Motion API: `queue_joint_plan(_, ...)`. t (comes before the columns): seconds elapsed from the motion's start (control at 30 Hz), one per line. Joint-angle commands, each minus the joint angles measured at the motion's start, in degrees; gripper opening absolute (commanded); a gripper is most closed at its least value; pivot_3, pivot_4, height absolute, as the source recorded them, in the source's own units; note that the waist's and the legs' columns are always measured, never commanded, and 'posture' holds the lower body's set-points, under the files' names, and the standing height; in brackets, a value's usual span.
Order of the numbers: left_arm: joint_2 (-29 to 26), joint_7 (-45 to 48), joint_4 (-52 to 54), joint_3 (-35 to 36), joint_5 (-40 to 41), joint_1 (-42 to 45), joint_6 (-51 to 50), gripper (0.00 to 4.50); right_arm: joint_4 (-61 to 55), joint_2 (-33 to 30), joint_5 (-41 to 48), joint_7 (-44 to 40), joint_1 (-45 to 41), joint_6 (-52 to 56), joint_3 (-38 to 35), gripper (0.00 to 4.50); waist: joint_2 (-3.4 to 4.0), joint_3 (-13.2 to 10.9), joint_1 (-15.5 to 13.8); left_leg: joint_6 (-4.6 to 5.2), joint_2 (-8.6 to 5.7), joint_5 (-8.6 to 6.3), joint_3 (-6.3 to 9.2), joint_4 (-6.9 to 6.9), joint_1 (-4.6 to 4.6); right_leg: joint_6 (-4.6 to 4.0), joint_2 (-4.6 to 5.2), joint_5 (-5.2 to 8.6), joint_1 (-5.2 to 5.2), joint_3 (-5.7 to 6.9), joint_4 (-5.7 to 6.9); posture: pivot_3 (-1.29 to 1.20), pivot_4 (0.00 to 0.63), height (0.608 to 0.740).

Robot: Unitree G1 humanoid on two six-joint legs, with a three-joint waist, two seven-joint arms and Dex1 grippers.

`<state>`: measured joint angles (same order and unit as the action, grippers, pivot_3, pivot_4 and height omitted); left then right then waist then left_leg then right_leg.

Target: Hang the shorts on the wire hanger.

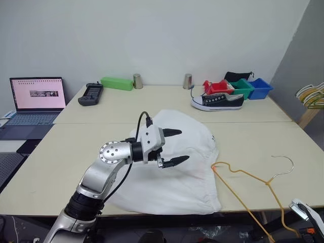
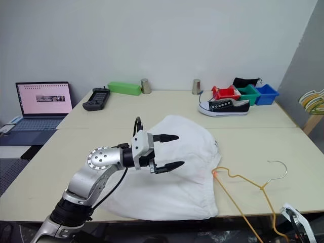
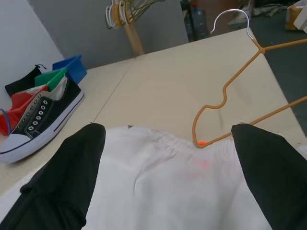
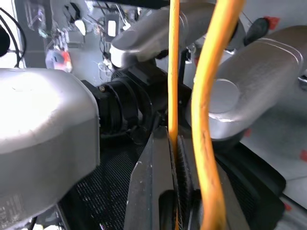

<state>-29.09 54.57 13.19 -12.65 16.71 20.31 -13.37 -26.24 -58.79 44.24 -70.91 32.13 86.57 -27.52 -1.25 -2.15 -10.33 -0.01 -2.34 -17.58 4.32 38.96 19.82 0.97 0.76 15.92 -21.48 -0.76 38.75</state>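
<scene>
1. While the right gripper (image 4: 173, 143) pinches the wire hanger (image 1: 253, 178) with its jaws pressed together on the thin orange wire, the left gripper (image 1: 173, 147) hovers over the shorts (image 1: 177, 177) with its jaws spread wide and nothing between them.
2. Where things lie: the shorts are spread, wrinkled, on the near part of the counter (image 1: 91, 147). The hanger lies just to their right, one bent corner touching the waistband by the small orange-red tag (image 3: 202, 143); its silvery hook (image 1: 284, 166) points away, and its lower part runs off the counter's near edge toward the right gripper.
3. As I judge it, the step in hand is getting the fabric and the wire together. To do it well, the left jaws should come down on the waistband edge nearest the hanger and take a firm pinch of cloth, not a loose fold from the middle.
4. The right grip should hold steady; thin wire can swivel between pressed jaws, so the hanger may twist if pulled sideways.
5. The fabric is soft and will sag and bunch, so lift one side enough to let the hanger's arm slide under or through.
6. What the views add:
   - The head views show the whole layout, the sneaker (image 1: 217, 101) and coloured bins (image 1: 243, 87) well away at the back.
   - The left wrist view shows the tag and hanger corner meeting close up.
   - The right wrist view shows the pinch on the wire itself.
</scene>
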Motion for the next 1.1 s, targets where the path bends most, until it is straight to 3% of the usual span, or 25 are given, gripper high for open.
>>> queue_joint_plan(0.03,0.04,0.15,2.08,0.24,0.3,0.53,0.05,4.49,0.28,0.51,2.58,1.56,-0.24,0.61,-3.11,0.0,0.0,0.0,-0.09,0.0,0.0,0.0,0.0,0.0,0.0,0.0,0.0,0.0,0.0,0.0,-0.01,0.23,0.0,0.74)
queue_joint_plan(0.3,0.05,1.16,1.15,-0.12,0.18,0.96,0.63,4.49,-1.79,-0.27,5.76,0.8,5.47,0.1,-5.77,0.0,-0.01,-0.01,-0.37,0.01,0.0,-0.01,0.01,-0.01,0.03,0.01,0.0,0.0,0.01,0.01,-0.1,0.22,0.0,0.74)
queue_joint_plan(0.53,-0.04,1.54,0.75,0.16,0.06,1.66,0.67,4.49,-3.9,1.17,9.29,2.89,5.27,0.69,-4.74,0.0,-0.08,-0.06,-0.33,0.02,0.02,-0.01,0.01,-0.04,0.02,0.03,-0.02,0.02,0.02,0.03,-0.14,0.23,0.0,0.74)
queue_joint_plan(0.83,-0.35,1.55,0.53,0.28,-0.22,1.9,0.63,4.49,-3.37,1.93,13.06,5.44,1.33,1.02,-3.31,0.0,-0.14,-0.11,-0.36,0.02,0.02,-0.01,0.02,-0.04,0.03,0.04,-0.02,0.02,0.02,0.03,-0.16,0.24,0.0,0.74)
queue_joint_plan(1.1,-0.07,1.6,-0.59,-0.08,-1.35,3.55,2.16,4.49,0.11,8.62,15.66,13.13,-7.11,5.76,3.3,0.0,-0.15,-0.17,-0.56,0.02,0.03,-0.01,0.07,-0.08,0.06,0.04,-0.02,0.02,0.02,0.08,-0.24,0.26,0.0,0.74)
